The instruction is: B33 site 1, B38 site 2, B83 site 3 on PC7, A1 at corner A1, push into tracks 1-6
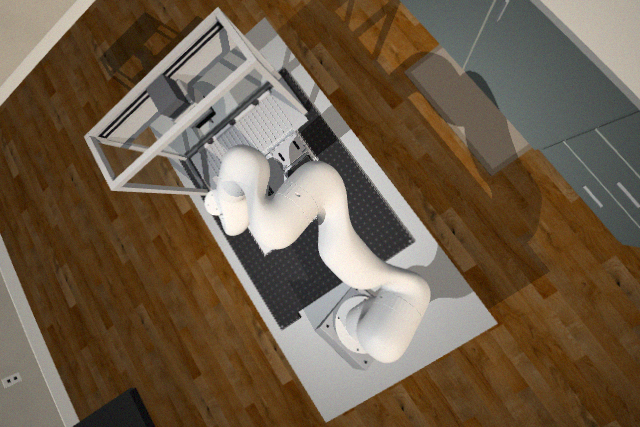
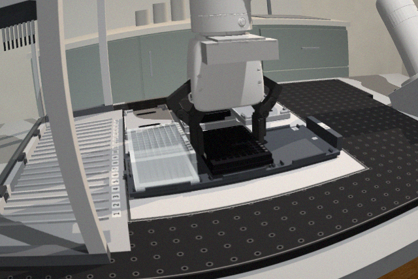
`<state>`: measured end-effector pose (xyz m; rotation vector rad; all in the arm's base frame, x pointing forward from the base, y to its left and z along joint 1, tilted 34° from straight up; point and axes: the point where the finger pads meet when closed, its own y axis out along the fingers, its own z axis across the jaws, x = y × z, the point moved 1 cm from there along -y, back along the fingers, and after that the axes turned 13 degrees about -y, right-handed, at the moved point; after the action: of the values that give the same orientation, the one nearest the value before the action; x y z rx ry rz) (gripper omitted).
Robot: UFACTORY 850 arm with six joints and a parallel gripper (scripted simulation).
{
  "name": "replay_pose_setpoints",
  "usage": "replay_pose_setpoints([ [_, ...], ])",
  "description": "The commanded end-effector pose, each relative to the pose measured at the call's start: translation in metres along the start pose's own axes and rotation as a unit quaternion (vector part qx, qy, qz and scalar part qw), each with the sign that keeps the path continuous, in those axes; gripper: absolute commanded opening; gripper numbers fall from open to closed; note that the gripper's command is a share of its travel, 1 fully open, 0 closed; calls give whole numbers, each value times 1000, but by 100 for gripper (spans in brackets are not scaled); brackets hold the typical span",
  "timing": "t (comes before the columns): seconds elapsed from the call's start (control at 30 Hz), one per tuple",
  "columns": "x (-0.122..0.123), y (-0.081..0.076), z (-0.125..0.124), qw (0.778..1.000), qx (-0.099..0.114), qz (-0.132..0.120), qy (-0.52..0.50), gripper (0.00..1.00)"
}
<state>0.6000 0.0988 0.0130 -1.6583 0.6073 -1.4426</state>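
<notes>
Pinching the black plate between widely spread gripper fingers, straight below the wrist. Sitting over the carrier's middle site, long axis crosswise to the carrier, clear block just beside it toward the rails at the table's far end.

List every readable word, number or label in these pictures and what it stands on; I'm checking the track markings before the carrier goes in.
"1", "2", "3", "4", "5", "6": small white tiles in the number strip along the apron's edge beside the rails, counting away from the camera.
Tiles further along the strip: too small and blurred to read.
Small white tags on the carrier and its handle: too small to read.
Top view: nothing readable.
</notes>
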Motion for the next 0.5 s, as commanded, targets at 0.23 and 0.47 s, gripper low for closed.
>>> replay_pose_setpoints([
  [0.23,0,5,1,1000,1,0,0,0],
  [0.47,0,5,1,1000,1,0,0,0],
])
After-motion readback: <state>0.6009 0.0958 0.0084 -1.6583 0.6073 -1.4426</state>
